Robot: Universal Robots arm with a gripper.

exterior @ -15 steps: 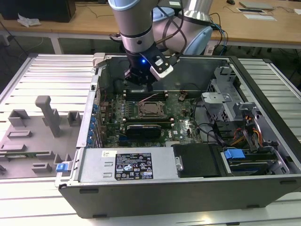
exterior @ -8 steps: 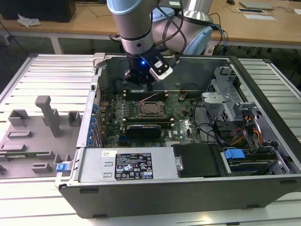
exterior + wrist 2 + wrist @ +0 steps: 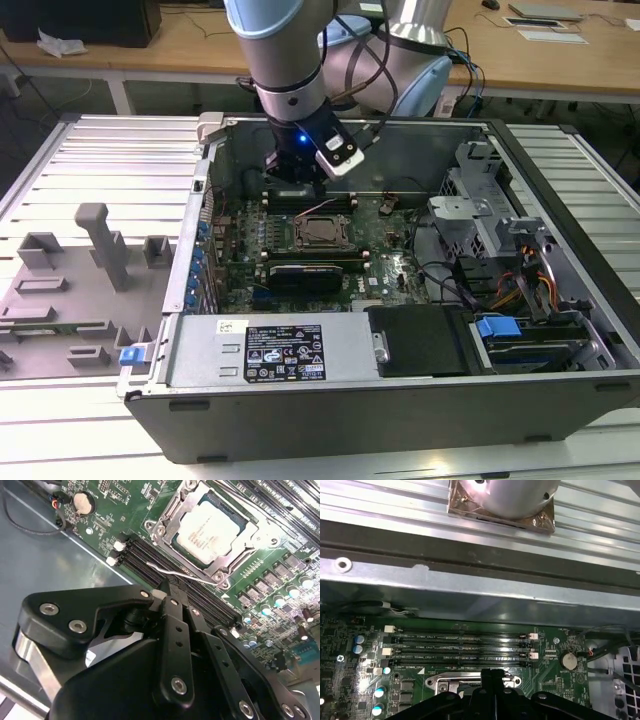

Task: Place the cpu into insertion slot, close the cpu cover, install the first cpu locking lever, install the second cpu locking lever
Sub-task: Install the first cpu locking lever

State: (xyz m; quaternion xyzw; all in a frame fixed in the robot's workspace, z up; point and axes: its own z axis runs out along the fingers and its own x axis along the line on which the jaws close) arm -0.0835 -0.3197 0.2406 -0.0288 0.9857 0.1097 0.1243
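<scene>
Pincer: fingers drawn together, nothing seen between them. It hangs low over the board inside the open case.

Just off its tip lies a thin silver locking lever, running along the edge of the long black memory slots. Whether tip and wire actually touch cannot be told from the second wrist view.

Beyond the lever, the cpu cover lies down flat. The cpu shows pale through its window, seated in the insertion slot.

Judgement: the step in hand is a lever. The closed tip should bear squarely on the wire, not on its side, since a round wire sheds a narrow tip easily. The push should go down and then sideways under the catch, slow and steady. A slip would likely land on the memory slots or the small parts beside them.

Case rests on a ribbed tabletop.
</scene>
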